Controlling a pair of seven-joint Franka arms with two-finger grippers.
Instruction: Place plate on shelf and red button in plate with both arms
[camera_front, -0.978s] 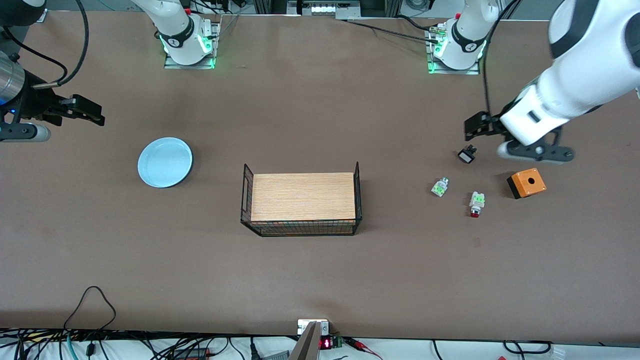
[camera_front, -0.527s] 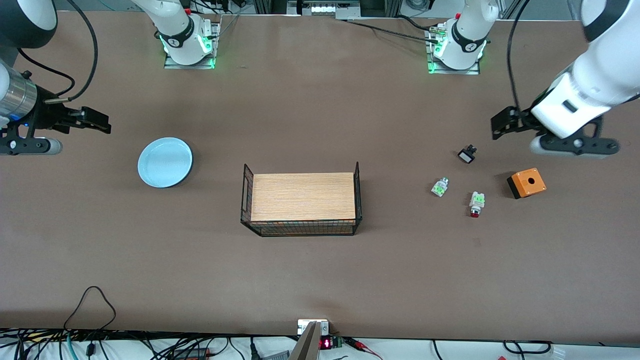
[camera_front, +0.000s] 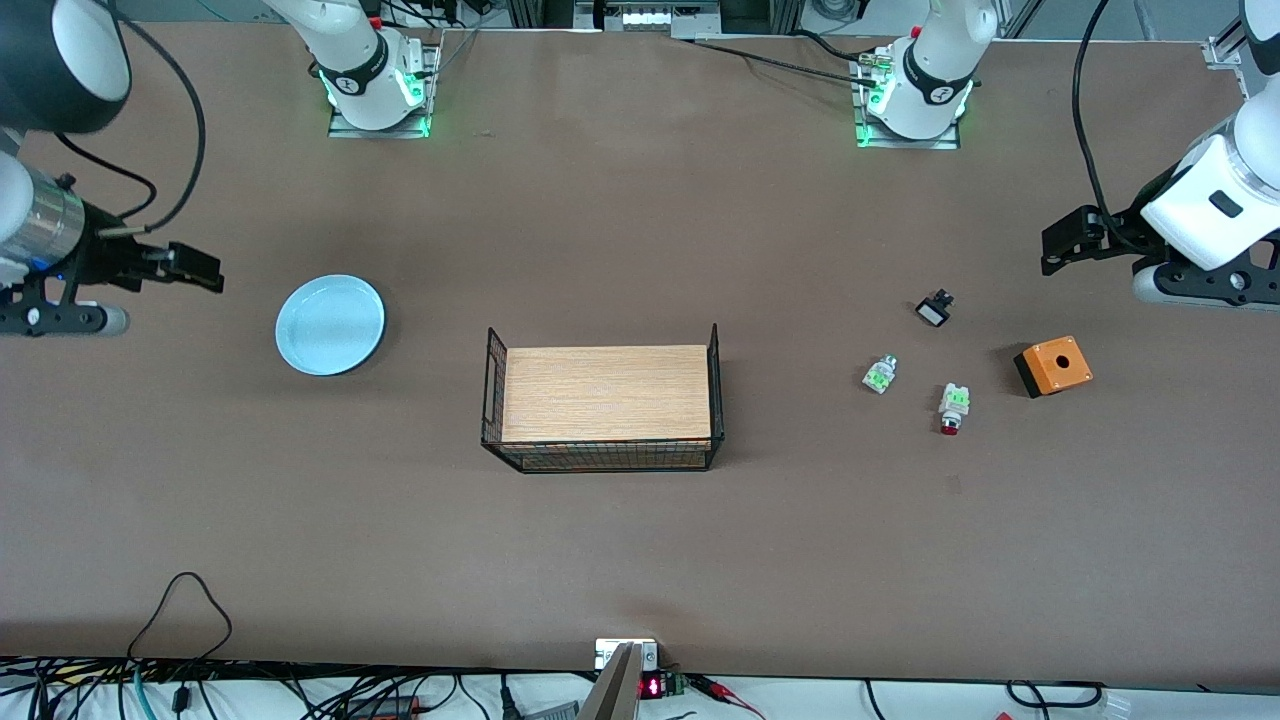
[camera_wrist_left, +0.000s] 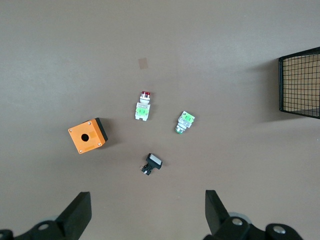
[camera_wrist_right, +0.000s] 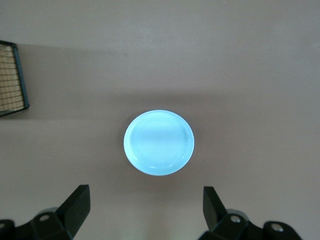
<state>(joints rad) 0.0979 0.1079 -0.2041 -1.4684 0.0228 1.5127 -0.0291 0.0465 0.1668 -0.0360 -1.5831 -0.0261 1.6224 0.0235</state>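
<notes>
left tool (camera_wrist_left: 145, 215) spread | right tool (camera_wrist_right: 142, 212) spread | orange box (camera_front: 1053, 366) beside red button (camera_front: 953, 406)

The table (camera_front: 640, 560) is plain dull brown. The plate (camera_front: 330, 324) is pale blue. The red button (camera_front: 952, 406) has a white body, a bright green block and a red cap — its neighbour (camera_front: 879, 374) is white and green only. The box (camera_front: 1052, 366) is orange with a black base; the basket (camera_front: 600, 455) is black wire mesh around a light wood-grain board.
</notes>
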